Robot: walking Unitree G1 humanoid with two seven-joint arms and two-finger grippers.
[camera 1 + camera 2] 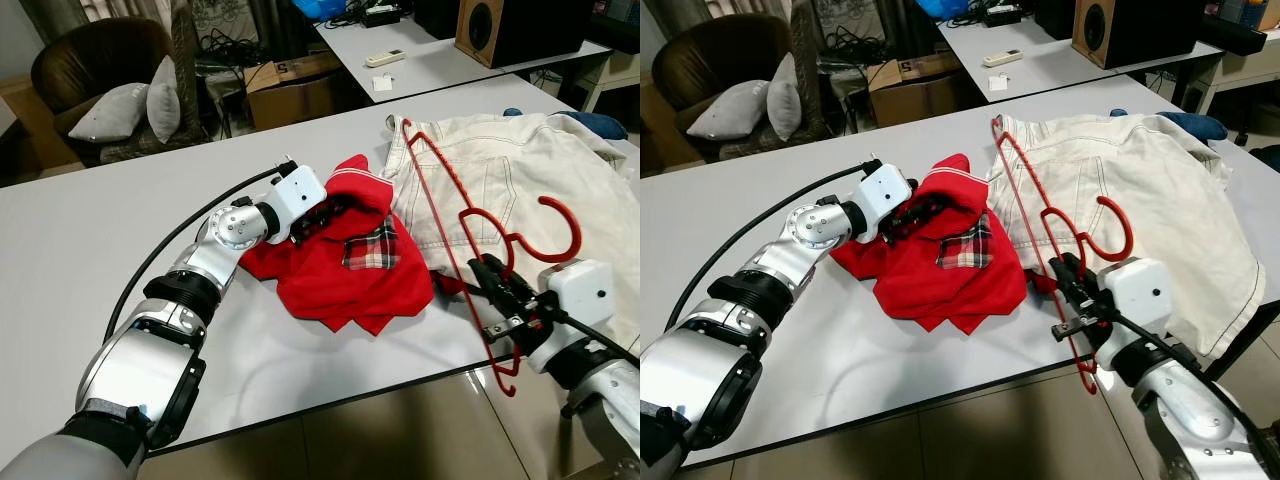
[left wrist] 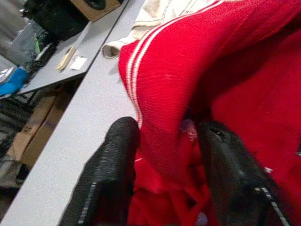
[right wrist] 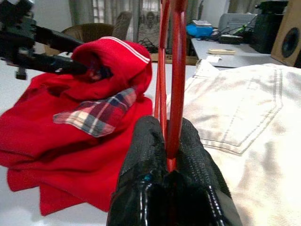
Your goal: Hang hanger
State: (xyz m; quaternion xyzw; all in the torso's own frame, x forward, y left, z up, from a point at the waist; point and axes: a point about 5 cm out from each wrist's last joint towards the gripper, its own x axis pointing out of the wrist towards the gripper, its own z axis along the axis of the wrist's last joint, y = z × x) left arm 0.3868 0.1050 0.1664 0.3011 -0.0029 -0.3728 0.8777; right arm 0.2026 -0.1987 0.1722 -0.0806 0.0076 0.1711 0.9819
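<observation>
A red plastic hanger [image 1: 430, 190] stands tilted over the table, its hook [image 1: 560, 225] above the white garment [image 1: 520, 160]. My right gripper [image 1: 495, 290] is shut on the hanger's upper part, by the base of the hook, near the table's front right edge; the hanger runs up between its fingers [image 3: 148, 141]. A crumpled red shirt [image 1: 350, 280] with a plaid patch lies mid-table. My left gripper [image 1: 325, 215] reaches into its raised white-striped collar, with a fold of red cloth [image 2: 160, 94] pinched between the two fingers [image 2: 115, 160].
The grey table [image 1: 120, 220] has bare room to the left and front. A black cable [image 1: 190, 225] trails to my left arm. Behind stand an armchair with cushions [image 1: 110, 90], a cardboard box [image 1: 290, 90], and a second table [image 1: 440, 60] bearing a speaker [image 1: 480, 30].
</observation>
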